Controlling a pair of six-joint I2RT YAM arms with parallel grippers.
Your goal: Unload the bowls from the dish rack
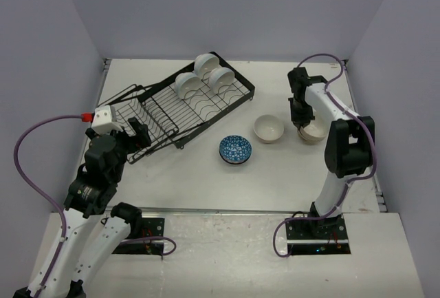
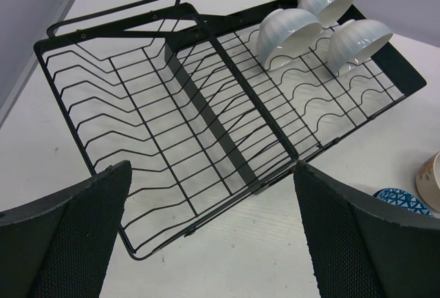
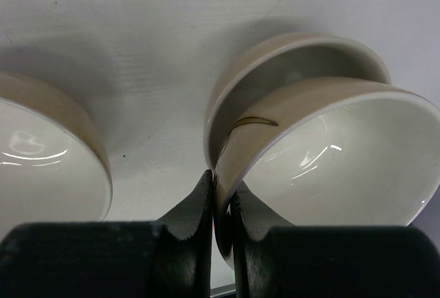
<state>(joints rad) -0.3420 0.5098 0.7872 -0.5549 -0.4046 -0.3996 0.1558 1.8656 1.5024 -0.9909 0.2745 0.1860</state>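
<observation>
while my right end effector (image 3: 221,189) clamps the rim of a tan bowl (image 3: 330,146) tilted into a second tan bowl (image 3: 302,54) on the counter (image 1: 275,174), my left end effector (image 2: 213,201) hangs released by the dish rack (image 1: 180,107), whose far section holds three white bowls (image 1: 187,84).

The dish rack (image 1: 182,109) lies slantwise on the table's (image 1: 289,174) far left. Three bowls (image 1: 206,65) stand on edge in its far section. Right of the rack sit a near bowl (image 1: 235,150), a second bowl (image 1: 269,129) behind and right of it, and farthest right an upper bowl (image 3: 330,140) tilted inside a lower bowl (image 3: 289,57).
</observation>
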